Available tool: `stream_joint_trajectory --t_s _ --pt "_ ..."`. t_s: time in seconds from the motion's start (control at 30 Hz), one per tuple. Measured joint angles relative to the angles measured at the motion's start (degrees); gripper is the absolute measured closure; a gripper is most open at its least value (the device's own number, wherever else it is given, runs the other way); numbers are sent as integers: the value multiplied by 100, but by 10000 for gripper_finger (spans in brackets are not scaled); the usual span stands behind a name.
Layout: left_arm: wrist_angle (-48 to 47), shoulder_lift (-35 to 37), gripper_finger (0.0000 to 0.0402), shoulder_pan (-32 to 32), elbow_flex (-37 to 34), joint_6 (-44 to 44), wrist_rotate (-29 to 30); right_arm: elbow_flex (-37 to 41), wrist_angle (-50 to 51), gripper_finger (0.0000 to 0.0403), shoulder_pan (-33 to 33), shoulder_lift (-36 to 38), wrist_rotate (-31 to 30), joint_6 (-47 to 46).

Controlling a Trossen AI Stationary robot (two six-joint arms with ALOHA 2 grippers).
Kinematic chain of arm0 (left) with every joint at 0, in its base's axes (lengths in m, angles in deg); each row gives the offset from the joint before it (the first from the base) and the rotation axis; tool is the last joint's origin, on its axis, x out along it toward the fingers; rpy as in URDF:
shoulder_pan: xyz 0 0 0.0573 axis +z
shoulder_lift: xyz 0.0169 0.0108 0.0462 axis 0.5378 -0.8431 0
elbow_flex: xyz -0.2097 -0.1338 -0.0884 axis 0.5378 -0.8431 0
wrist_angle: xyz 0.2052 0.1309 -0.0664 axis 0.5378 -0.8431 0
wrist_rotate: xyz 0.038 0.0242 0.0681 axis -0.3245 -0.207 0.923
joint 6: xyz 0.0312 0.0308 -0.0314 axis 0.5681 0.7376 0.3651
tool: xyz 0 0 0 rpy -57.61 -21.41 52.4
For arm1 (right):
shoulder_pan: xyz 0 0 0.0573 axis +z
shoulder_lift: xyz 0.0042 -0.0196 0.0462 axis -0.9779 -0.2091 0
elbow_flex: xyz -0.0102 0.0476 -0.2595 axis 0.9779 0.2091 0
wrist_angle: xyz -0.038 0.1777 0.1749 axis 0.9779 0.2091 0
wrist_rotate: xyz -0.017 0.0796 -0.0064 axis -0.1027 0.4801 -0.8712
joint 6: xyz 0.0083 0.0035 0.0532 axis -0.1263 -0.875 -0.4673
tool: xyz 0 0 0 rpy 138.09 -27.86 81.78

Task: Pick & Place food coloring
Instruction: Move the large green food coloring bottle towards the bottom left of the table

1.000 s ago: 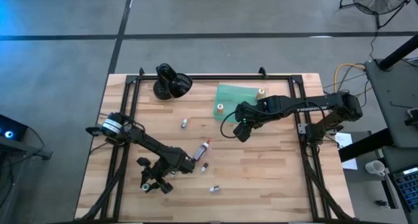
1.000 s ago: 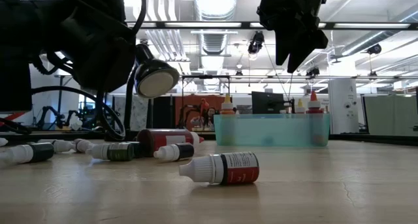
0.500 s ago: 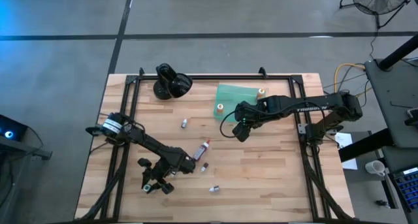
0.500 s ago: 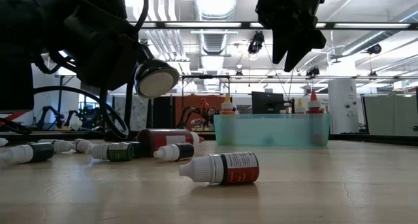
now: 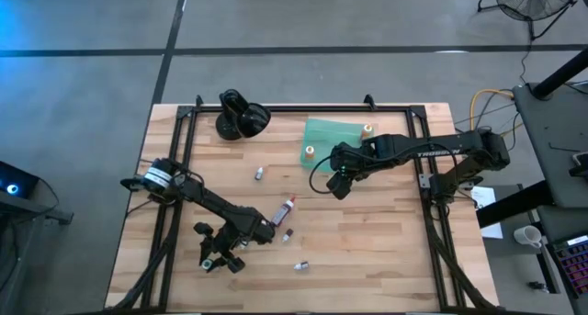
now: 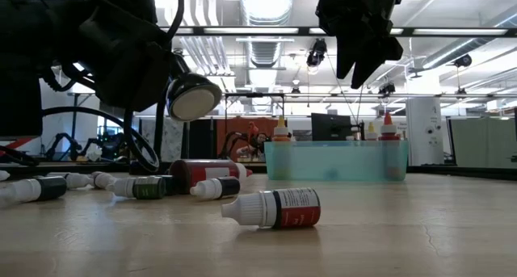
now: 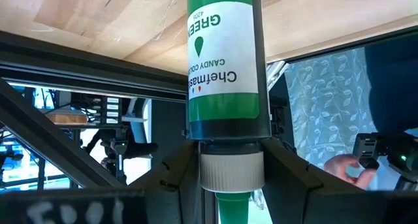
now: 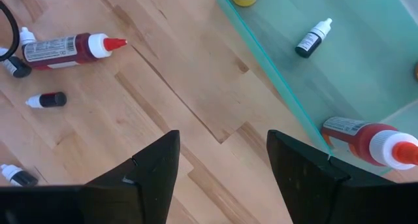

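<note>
Left gripper (image 5: 213,257), at the near left of the pale wooden slatted table (image 5: 367,241), is closed on a green-labelled food coloring bottle with a white ribbed cap (image 7: 221,74); in the left wrist view the bottle stands between its two dark fingers (image 7: 173,178), cap toward the camera. Just beyond, a small dark bottle with a white cap (image 5: 299,265) lies on its side near the front edge, and another small dark bottle (image 5: 288,233) lies a little farther in. A larger red bottle with a red tip (image 5: 288,207) lies flat beside them. Farther back, toward the table's middle, a small grey-white bottle (image 5: 260,174) lies alone. Right gripper (image 5: 338,183) hangs above the table, just beside the near edge of the flat translucent teal-green square tray (image 5: 333,131); its fingers (image 8: 153,165) are spread wide and hold nothing. Inside the tray, a yellow-orange bottle (image 5: 310,151) and a second orange-capped bottle (image 5: 367,129) stand upright; the right wrist view also shows a small dark bottle (image 8: 312,38) lying there and a red bottle with a red tip (image 8: 369,140) standing upright. At the far left corner sits a glossy black rounded object (image 5: 241,116).
</note>
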Motion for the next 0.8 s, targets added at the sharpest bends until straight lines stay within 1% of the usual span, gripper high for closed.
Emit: stream_joint_trajectory --t_s 0.27,0.43,0.5,0.63,0.8 --pt "-13 0 282 2 0 22 112 0 0 179 2 0 2 0" --pt "-36 0 282 1 121 306 296 0 -2 179 0 0 2 0" --pt "-54 0 282 0 247 339 461 0 -3 179 0 0 1 0" --pt "-249 0 282 0 548 328 1039 0 -24 179 0 0 2 2" --pt "-317 2 282 -11 832 305 1498 0 -114 179 0 0 2 0"
